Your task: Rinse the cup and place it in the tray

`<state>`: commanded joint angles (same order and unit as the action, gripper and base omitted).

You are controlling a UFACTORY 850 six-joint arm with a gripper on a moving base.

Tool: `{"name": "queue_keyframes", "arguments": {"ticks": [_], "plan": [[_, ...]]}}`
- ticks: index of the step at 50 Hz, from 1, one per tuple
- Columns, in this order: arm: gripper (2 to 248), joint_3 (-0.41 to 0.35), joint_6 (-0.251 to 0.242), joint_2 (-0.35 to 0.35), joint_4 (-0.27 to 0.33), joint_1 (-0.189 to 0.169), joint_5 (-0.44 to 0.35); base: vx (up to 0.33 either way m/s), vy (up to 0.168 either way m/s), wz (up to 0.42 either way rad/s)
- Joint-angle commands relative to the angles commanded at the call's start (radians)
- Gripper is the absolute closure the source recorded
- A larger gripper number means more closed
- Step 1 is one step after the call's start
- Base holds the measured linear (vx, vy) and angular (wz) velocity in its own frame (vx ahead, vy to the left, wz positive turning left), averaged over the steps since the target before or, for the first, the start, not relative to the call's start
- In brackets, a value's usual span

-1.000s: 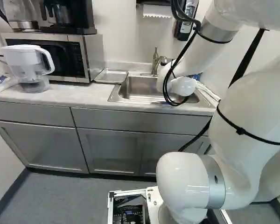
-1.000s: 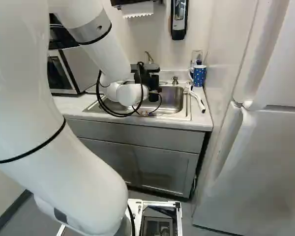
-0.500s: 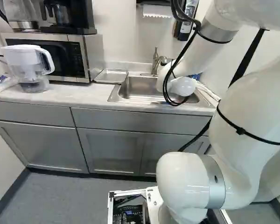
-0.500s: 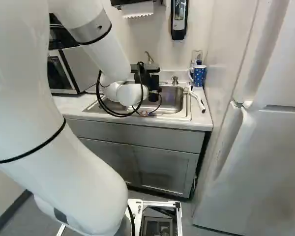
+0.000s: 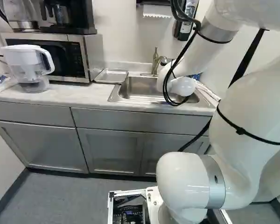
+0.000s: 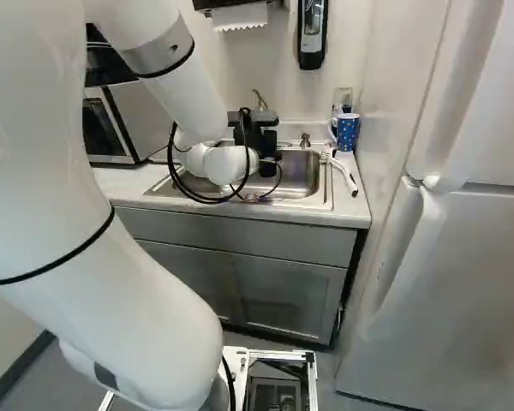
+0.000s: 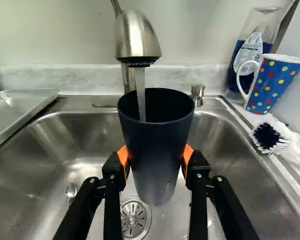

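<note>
In the right base view the black gripper (image 6: 255,137) hangs over the sink, its fingertips hard to make out. The wrist view has the gripper (image 7: 156,157) shut on a dark, tapered cup (image 7: 157,145), orange pads pressing from both sides. The cup is upright, its mouth under the faucet (image 7: 136,37), and a stream of water runs into it. Its base is above the sink floor near the drain (image 7: 134,218). A shallow metal tray (image 5: 111,76) lies on the counter between microwave and sink; part of the tray (image 7: 20,107) also shows in the wrist view.
A spoon (image 7: 71,191) lies in the sink. Beside the basin are a dotted blue mug (image 7: 274,82), a soap bottle (image 7: 250,50) and a white brush (image 7: 270,137). A microwave (image 5: 77,56) and water pitcher (image 5: 30,65) stand left; a fridge (image 6: 463,282) stands right.
</note>
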<state>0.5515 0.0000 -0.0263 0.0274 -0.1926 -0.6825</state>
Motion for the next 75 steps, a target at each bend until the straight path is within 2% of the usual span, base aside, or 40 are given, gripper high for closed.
{"name": "queue_keyframes", "arguments": {"ticks": [75], "plan": [[128,0.000,0.000,0.000,0.000,0.000,0.000,0.000,0.000,0.000]]}}
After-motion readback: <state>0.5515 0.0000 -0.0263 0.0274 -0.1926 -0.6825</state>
